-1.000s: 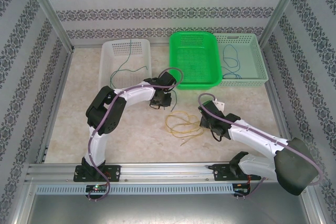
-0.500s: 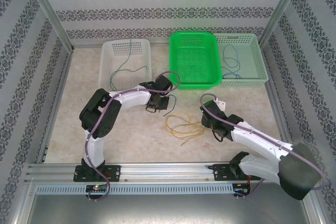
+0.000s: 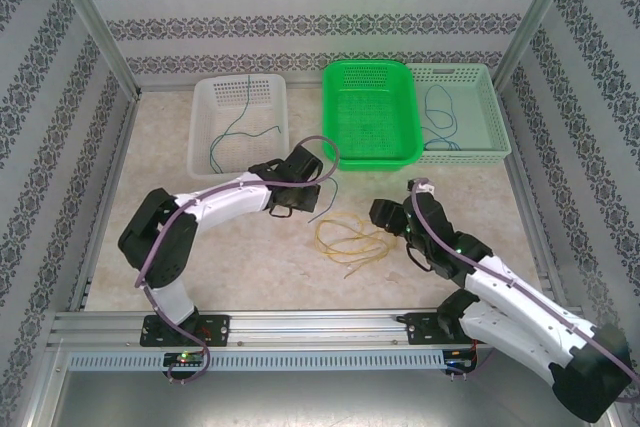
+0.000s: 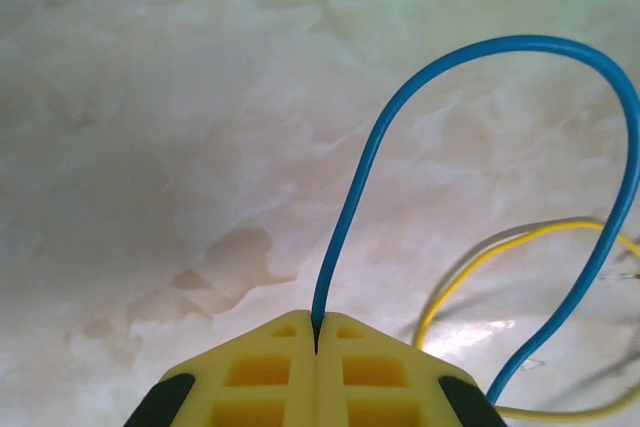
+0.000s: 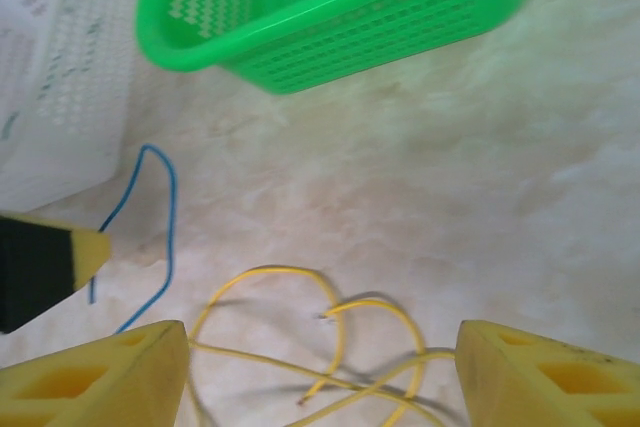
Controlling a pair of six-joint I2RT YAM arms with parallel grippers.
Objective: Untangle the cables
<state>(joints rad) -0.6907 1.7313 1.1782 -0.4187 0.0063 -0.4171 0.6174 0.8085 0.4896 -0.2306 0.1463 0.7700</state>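
Observation:
A blue cable (image 4: 480, 47) loops up off the marbled table, one end pinched in my left gripper (image 4: 316, 332), which is shut on it. From above, that gripper (image 3: 296, 209) sits left of centre and the blue cable (image 3: 326, 203) trails to its right. Several yellow cables (image 3: 350, 237) lie tangled in loose loops mid-table. My right gripper (image 3: 378, 217) is at their right edge. In the right wrist view it (image 5: 320, 377) stands open just over the yellow cables (image 5: 260, 272), holding nothing, with the blue cable (image 5: 170, 197) to the left.
Three baskets line the back: a white basket (image 3: 198, 127) holding a greenish cable (image 3: 235, 127), a bright green basket (image 3: 372, 162), and a pale green basket (image 3: 495, 117) holding a blue cable (image 3: 440, 112). Patterned walls and metal posts enclose the table.
My right gripper has opened and risen at the right edge of the yellow loops. The left arm's elbow has swung out to the left and lower, its gripper closing on the blue cable.

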